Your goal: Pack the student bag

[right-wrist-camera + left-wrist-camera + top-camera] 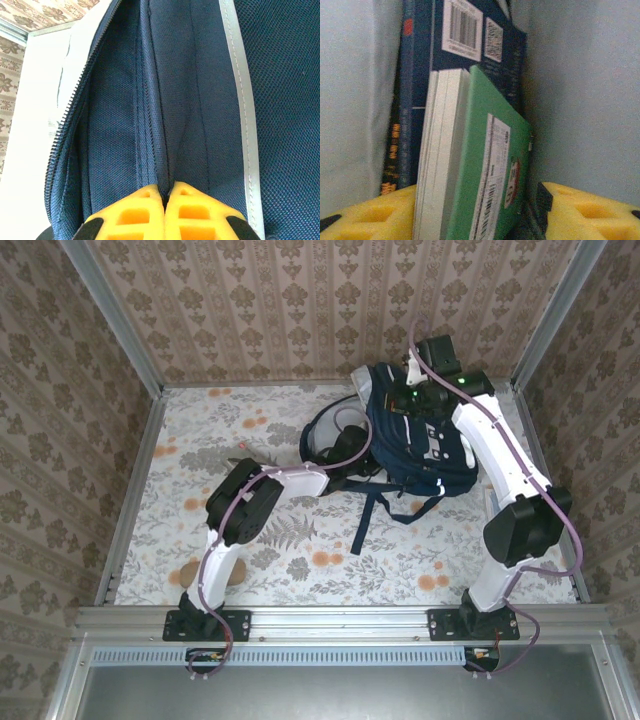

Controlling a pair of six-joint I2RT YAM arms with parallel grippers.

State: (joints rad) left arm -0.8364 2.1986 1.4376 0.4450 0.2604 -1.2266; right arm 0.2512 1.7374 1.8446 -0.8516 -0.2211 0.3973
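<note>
White-striped navy student bag [412, 455], green book [487, 150], navy book [420, 45], floral-patterned table [300, 555]

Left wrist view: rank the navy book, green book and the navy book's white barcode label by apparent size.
1-2. Green book and navy book: alike; the green one is nearer and overlaps the navy, so unranked.
3. White barcode label: clearly smallest.

Table [250, 570] with a backpack [395, 445]
The flowered table carries the navy backpack at its far right, dark straps [365, 520] trailing toward the near edge.
</note>
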